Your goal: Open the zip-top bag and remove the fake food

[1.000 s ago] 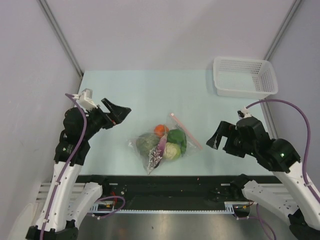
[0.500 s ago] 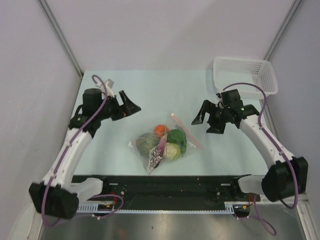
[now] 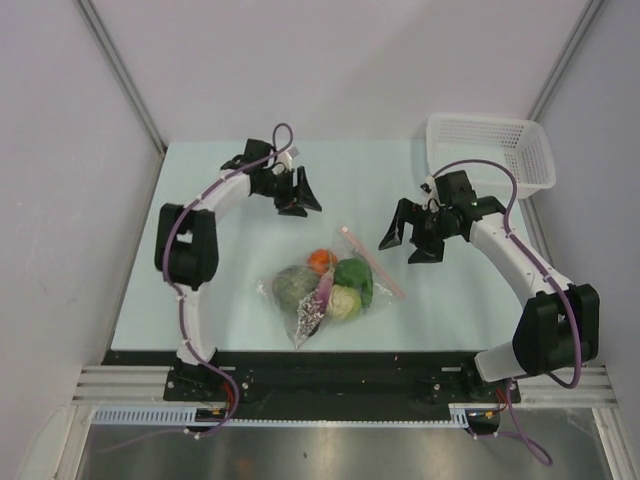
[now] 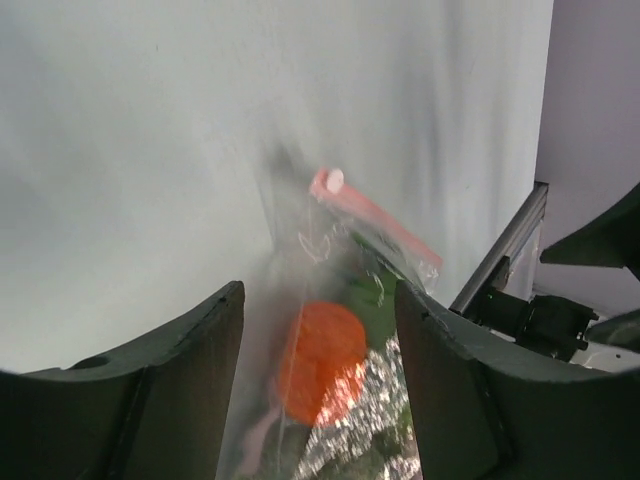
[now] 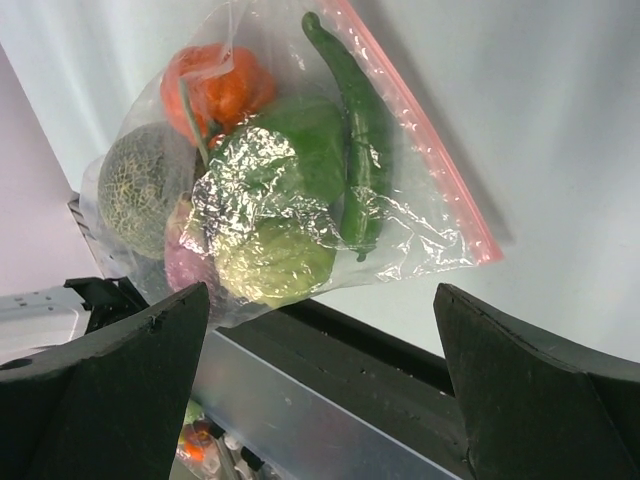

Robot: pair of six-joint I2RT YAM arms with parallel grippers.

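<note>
Arms have both swung in over the table [image 3: 220, 290] w/in the last sec, from higher up either side of the zip-top bag [image 3: 308, 318] to lower and closer to it. The left gripper [image 3: 300, 200] now sits beyond the bag on its far-left side, fingers spread, nothing btwn them. Its wrist cam looks down the gap at the bag's top corner. The right gripper [image 3: 408, 240] has come in from the right, near the far end of the pink zip strip [image 3: 372, 262] but not touching it. Its fingers are also wide apart and empty.

Bag itself hasn't shifted. It lies flat mid-table toward the near edge, strip running diagonally along its right side. Fake food is all inside: orange-red ball [image 3: 321, 260], dark green pepper [image 3: 354, 275], pale green piece [image 3: 345, 302], mottled head [image 3: 295, 285]. Strip looks straight and flat, so prob. still sealed.

Meaning: approach is done and no contact yet, so the task proper hasn't begun. Likely next is pinching the film either side of the strip. The white basket [image 3: 490, 150] stands far right, well apart.
</note>
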